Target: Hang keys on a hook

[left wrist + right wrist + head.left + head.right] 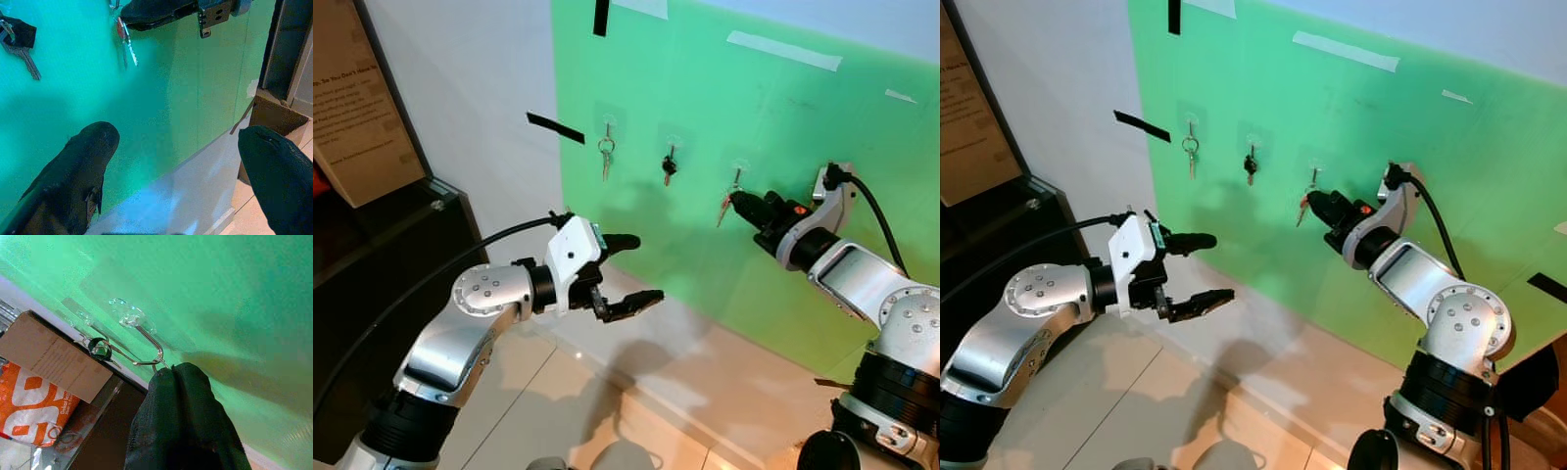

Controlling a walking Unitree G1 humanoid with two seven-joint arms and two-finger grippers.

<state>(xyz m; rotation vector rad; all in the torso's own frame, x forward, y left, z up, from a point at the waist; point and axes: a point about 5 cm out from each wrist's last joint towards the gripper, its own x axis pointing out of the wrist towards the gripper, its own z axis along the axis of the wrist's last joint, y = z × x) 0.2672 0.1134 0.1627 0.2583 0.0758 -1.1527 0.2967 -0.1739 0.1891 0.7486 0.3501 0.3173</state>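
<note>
Right claw brings keys to a wall hook

Nearest, the left claw hovers with fingers spread wide, holding nothing, short of the green board. Farther in, the right claw is pinched on the keys, their ring at the third hook. Two other key sets hang on hooks to its left.

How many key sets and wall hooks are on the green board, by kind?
Clear adhesive wall hooks: 3 ()
Key sets hanging at hooks: 3: silver keys on a ring, black-headed key, red-tagged keys at the right gripper, whose fingers are shut
Total: 6
</note>
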